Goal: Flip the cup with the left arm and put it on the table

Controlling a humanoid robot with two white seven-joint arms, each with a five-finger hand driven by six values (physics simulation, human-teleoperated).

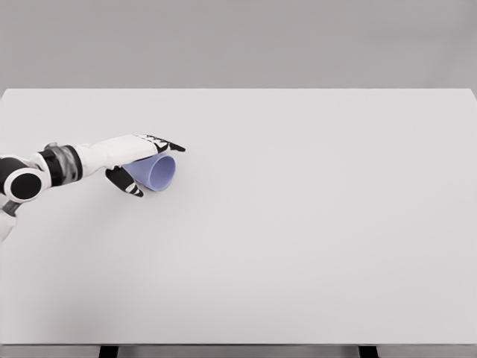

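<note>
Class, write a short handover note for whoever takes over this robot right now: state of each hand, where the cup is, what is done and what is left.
Left hand: open around the cup, fingers over its top, thumb beneath.
Right hand: not in view.
Cup: blue, tipped on its side at the left hand, its open mouth facing the camera and slightly right, over the left part of the table. Whether it touches the surface cannot be told.
Done: the hand has reached the cup.
Left: grasp it, turn it upright, set it on the table, release.
</note>
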